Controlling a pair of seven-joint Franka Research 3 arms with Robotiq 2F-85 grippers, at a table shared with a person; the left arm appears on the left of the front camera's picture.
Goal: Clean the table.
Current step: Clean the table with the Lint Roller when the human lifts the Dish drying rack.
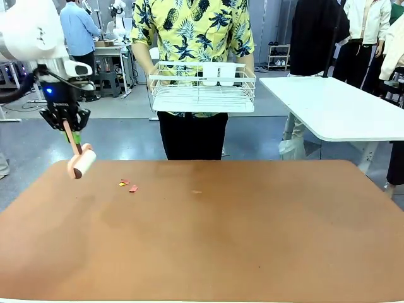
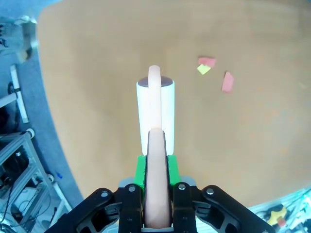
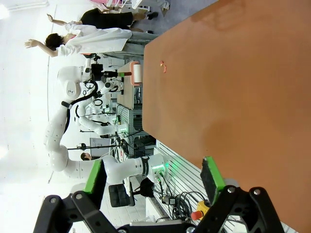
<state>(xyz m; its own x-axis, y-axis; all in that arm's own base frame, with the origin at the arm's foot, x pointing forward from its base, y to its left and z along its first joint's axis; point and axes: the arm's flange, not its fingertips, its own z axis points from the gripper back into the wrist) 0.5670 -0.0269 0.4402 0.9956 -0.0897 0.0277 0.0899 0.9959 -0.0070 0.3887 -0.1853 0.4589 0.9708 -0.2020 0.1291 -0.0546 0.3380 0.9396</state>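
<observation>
Gripping the lint roller (image 1: 83, 162) by its handle, left gripper (image 1: 75, 135) clamped tight; roll sits near, left of the paper scraps (image 1: 129, 186). Suggest lowering it flat onto the table (image 1: 240, 246), then rolling across them.

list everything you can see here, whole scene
table: one, reddish-brown, fills the foreground
paper scraps: three, two red and one yellow, on the table's far left part
lint roller: one, pink handle and white roll, near the table's far left corner
wire basket: one, white, held by the person beyond the table
second table: one, white, far right
person: one, yellow patterned shirt, at the far side
left hand: one, black with green pads, shut on the lint roller's handle
right hand: one, black with green pads, open, holding nothing
</observation>
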